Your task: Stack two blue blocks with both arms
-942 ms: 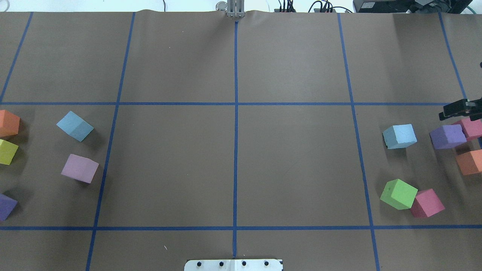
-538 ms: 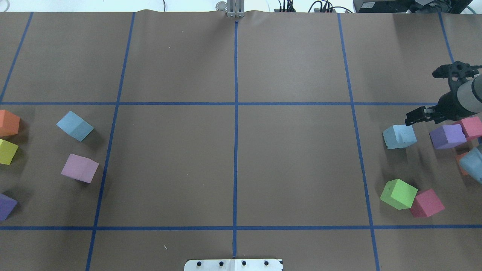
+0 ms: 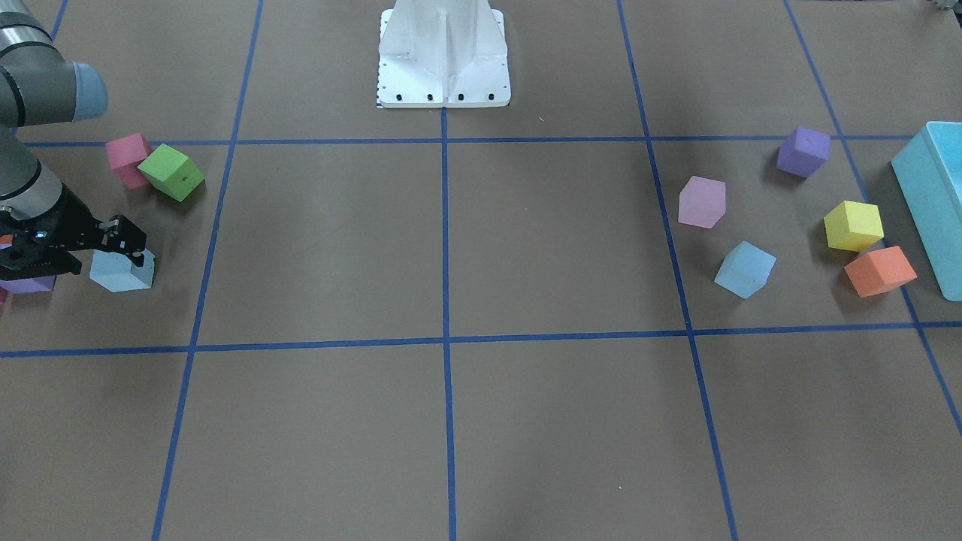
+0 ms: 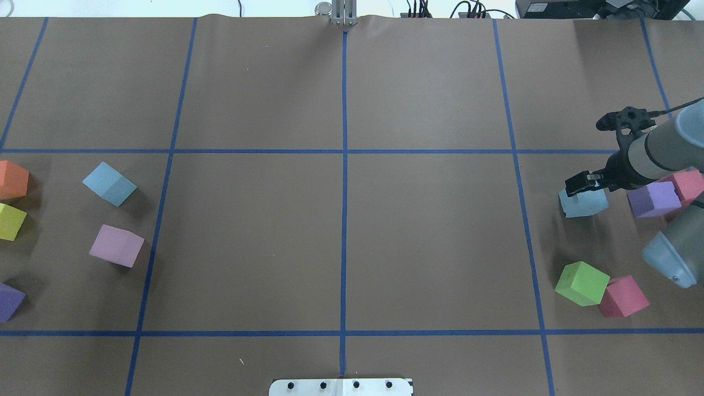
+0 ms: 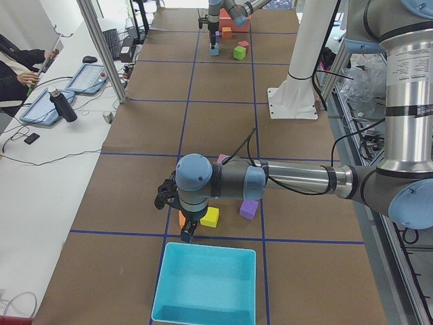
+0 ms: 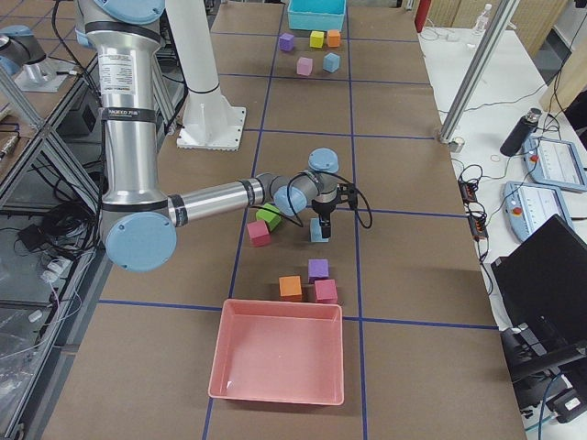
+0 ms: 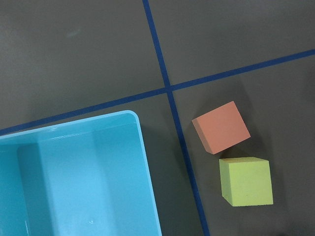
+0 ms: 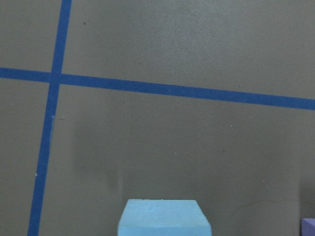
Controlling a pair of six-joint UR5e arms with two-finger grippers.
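Pale-blue block just beneath the right end effector, contact and finger spread both unclear.

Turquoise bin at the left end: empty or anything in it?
Empty. Exterior left shows the whole turquoise bin with a bare floor; the left wrist view shows the same in the part it covers.

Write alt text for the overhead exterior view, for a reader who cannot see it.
The robot's right hand reaches in from the right edge, over a pale blue block on a brown table with a blue tape grid. A second blue block lies far left, and other coloured cubes are scattered at both sides.
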